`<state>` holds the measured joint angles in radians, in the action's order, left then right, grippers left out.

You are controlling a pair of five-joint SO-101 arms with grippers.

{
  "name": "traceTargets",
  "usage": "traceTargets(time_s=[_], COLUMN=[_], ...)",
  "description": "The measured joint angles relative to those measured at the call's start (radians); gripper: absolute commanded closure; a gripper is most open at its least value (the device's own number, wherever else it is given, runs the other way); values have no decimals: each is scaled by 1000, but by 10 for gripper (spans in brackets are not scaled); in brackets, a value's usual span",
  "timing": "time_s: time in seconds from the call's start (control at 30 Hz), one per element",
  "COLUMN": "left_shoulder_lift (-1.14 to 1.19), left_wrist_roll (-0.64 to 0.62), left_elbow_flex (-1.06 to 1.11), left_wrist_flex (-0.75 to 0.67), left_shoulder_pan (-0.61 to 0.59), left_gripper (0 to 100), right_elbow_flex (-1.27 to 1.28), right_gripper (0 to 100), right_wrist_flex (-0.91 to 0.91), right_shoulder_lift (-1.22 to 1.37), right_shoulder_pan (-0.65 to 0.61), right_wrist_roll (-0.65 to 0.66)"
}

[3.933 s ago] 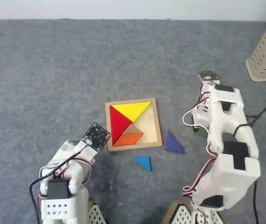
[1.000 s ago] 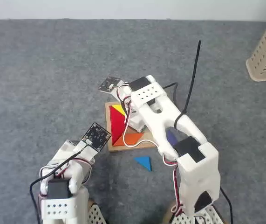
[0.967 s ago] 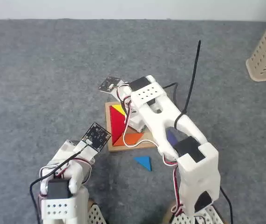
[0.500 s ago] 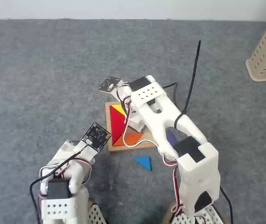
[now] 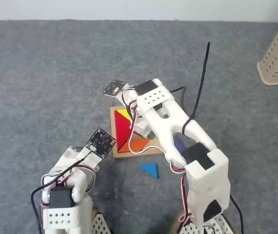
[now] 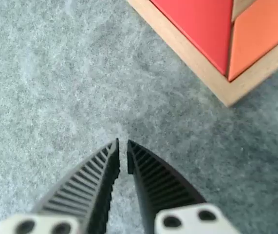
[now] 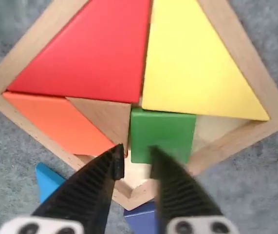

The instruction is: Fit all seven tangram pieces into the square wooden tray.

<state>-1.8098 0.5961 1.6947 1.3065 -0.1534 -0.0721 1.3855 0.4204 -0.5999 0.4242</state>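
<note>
A: Where is the green wooden square (image 7: 163,134) sitting?

B: It is lying in the square wooden tray (image 7: 36,51). One edge is resting against the big yellow triangle (image 7: 192,68) and another against the small tan triangle (image 7: 104,117). The big red triangle (image 7: 95,53) and the orange parallelogram (image 7: 61,117) are filling the rest of that side.

A: And the right tool (image 7: 135,156)?

B: It is hovering over the square's near edge with its fingers a little apart. As far as I can tell it is gripping nothing.

A: So how should this step be handled?

B: I'd be rising straight up before swinging away, so that no fingertip is dragging the square out of its corner. I'd also be checking that it is lying flat. The bare wood beside it is waiting for the small blue triangle (image 5: 150,169) and the purple triangle (image 5: 179,143), both lying on the grey felt worktop (image 5: 56,73) near the tray.

A: How are the arms posed?

B: The right arm (image 5: 168,122) is stretching forward across the tray with its wrist tipped down. The left arm (image 5: 70,180) is sitting folded near its base. The left tool (image 6: 122,146) is pointing at the felt just off a tray corner, pinched almost together and empty.
</note>
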Motion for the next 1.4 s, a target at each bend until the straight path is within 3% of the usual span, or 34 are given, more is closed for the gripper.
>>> traceTargets(time_s=[0.23,0.6,1.03,1.3,1.4], left_shoulder_lift=[0,0,0,0,0], left_wrist_roll=[0,0,0,0,0], left_elbow_flex=[0,0,0,0,0], left_wrist_flex=[0,0,0,0,0], left_shoulder_pan=[0,2,2,2,0], left_gripper=[976,976,976,976,976], right_elbow_flex=[84,666,796,798,806], right_gripper=[993,993,993,992,991], right_wrist_flex=[-5,-140,-269,-258,-232], right_shoulder_lift=[-133,-574,-677,-677,-698], right_shoulder_pan=[94,247,230,222,161], right_wrist_roll=[-40,-66,-78,-78,-77])
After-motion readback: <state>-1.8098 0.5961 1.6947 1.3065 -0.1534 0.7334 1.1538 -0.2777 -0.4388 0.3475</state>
